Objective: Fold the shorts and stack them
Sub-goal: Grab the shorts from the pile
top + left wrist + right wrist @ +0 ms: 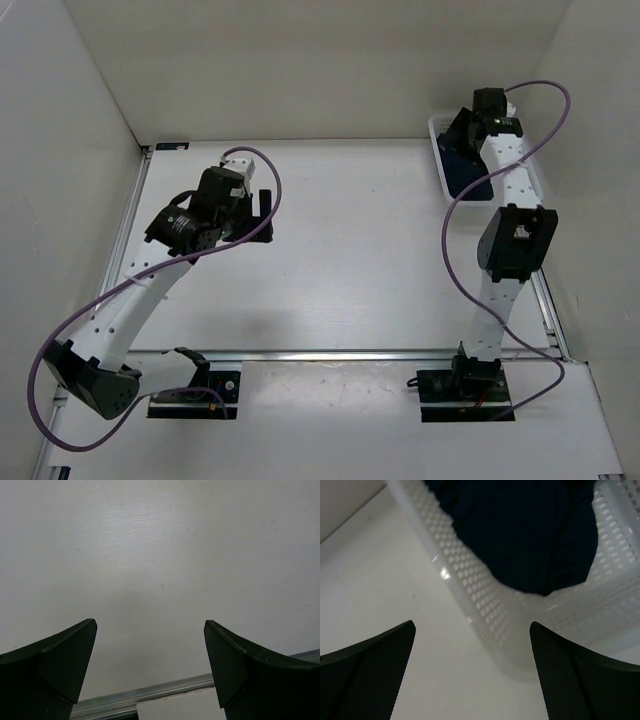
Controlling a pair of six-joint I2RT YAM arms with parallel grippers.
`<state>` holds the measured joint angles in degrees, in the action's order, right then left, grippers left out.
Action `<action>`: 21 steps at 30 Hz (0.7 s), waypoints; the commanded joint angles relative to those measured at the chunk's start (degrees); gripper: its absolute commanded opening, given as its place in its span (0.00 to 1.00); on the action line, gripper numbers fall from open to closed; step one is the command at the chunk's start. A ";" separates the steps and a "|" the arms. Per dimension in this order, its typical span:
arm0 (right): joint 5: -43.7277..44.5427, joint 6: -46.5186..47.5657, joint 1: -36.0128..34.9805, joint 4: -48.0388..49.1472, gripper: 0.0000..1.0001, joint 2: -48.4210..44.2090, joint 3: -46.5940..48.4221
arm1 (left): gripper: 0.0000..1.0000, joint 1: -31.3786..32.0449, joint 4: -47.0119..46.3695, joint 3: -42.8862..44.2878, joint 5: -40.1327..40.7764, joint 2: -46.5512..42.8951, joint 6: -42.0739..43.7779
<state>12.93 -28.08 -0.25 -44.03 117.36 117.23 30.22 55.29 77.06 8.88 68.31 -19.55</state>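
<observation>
My left claw (150,630) hangs wide open over bare table (165,555), holding nothing. Over to the right, my right claw (472,630) is spread just as wide and empty, poised above one wall of the white basket (470,580) at the table's far right corner. The shorts (520,530) lie bunched inside that basket, dark and shapeless; I can't quite tell where waistband or legs run. If I dive from here, a finger could catch the mesh wall and drag the basket. Or I might pinch only one fold, so the shorts snag on the rim and tip it.
</observation>
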 commanded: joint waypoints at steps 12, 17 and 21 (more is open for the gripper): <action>-10.11 -3.21 10.97 2.88 0.21 26.26 21.48 | 1.00 0.02 -0.18 5.12 4.65 7.18 -1.10; -7.22 -3.21 8.70 6.93 0.00 13.62 10.93 | 1.00 0.02 -0.18 4.51 3.51 6.66 -3.73; -8.00 -1.02 6.06 9.58 0.00 -0.25 5.65 | 1.00 0.02 -0.18 3.10 1.75 1.84 -5.67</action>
<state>6.20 -30.89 8.45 -39.64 132.07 122.61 30.22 55.29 79.88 12.12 75.46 -23.03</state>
